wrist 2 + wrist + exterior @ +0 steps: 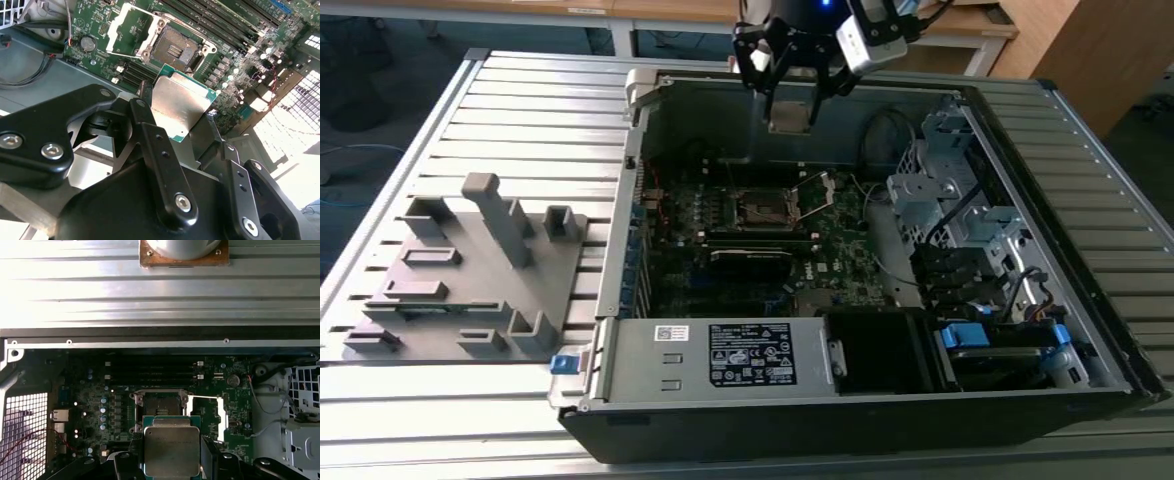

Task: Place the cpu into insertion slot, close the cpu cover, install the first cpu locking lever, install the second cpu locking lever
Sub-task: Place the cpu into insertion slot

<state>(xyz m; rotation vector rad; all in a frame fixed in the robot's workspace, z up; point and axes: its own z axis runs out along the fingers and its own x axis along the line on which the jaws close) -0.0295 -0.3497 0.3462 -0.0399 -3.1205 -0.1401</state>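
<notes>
The cpu (182, 97) is gripped by its edges in the hand (179, 112), whose fingers are closed on it, and is held in the air above the open computer case (827, 430). Beyond it, in the first wrist view, the insertion slot (160, 405) is seen bare on the green motherboard (90, 385), with the cpu cover (210, 412) swung open just beside it. The case is laid on the slatted metal worktop (520, 110).

Dull grey metal cpu (171, 451) face
</notes>
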